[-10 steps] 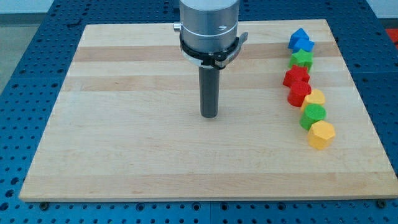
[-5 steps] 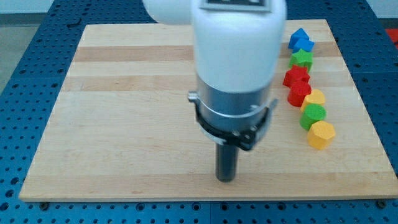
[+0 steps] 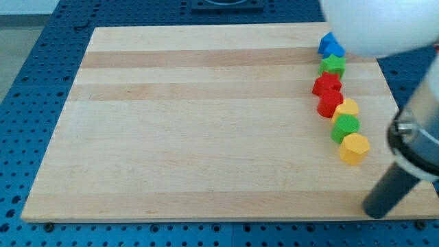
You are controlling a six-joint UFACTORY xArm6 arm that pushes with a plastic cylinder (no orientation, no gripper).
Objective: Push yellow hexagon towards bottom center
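The yellow hexagon [image 3: 354, 148] ends the block column at the bench's [image 3: 206, 137] right. My tip [image 3: 376, 213], a bare rod with no hand, sits lower right; circle right, then push leftward and down.

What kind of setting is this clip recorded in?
Probably a robotics lab bench: a wooden board sits on a blue perforated table, with coloured blocks such as the yellow hexagon and my tip.

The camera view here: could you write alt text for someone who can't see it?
A dark rod's tip rests near the bottom right corner of a wooden board, just below and right of a yellow hexagon. The hexagon ends a column of blocks along the board's right side: blue, green, two red, yellow, green.
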